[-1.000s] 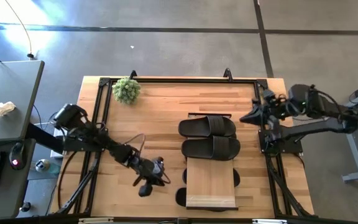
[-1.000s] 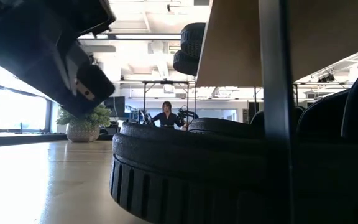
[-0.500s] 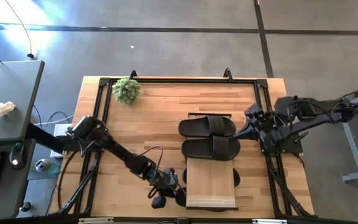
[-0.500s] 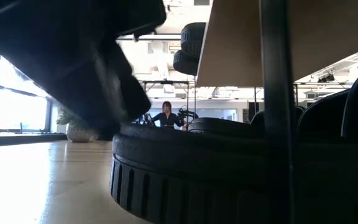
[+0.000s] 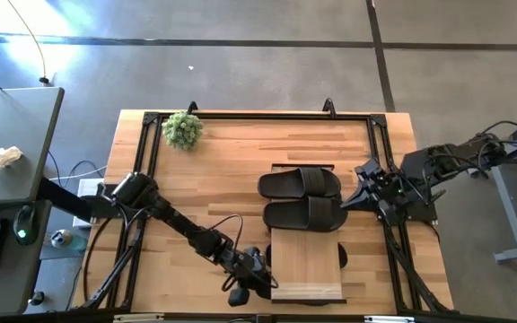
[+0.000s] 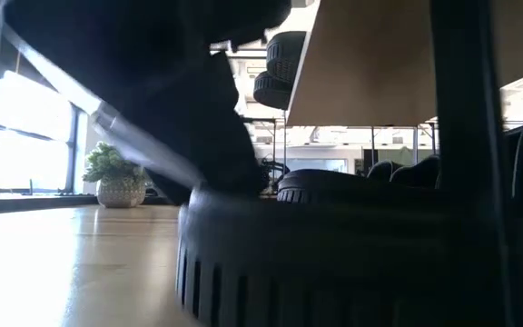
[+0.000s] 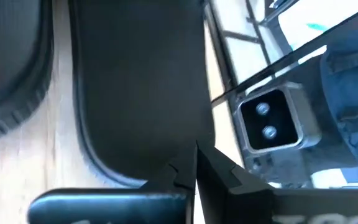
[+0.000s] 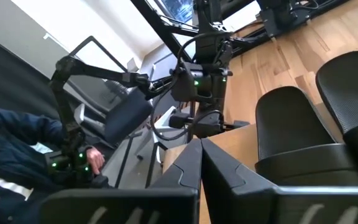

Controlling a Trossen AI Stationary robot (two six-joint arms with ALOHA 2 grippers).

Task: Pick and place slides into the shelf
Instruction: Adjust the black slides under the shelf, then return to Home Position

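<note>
Two black slides [image 5: 301, 198] side by side on top of the shelf [image 5: 304, 263], toward the back. More slides under the shelf, mostly hidden, only dark edges peeking out. Left claw [image 5: 257, 280] clenched tight, low by the shelf's left front corner, grasping nothing that shows. Right claw [image 5: 352, 202] clenched too, just beside the nearer slide's end. Touching or not, hard to tell.

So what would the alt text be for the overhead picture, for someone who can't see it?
Seen from above, two dark robot arms work at a wooden table: the left gripper reaches low beside a small shelf, the right gripper sits next to two black slides lying side by side. A potted plant stands in a far corner.
</note>
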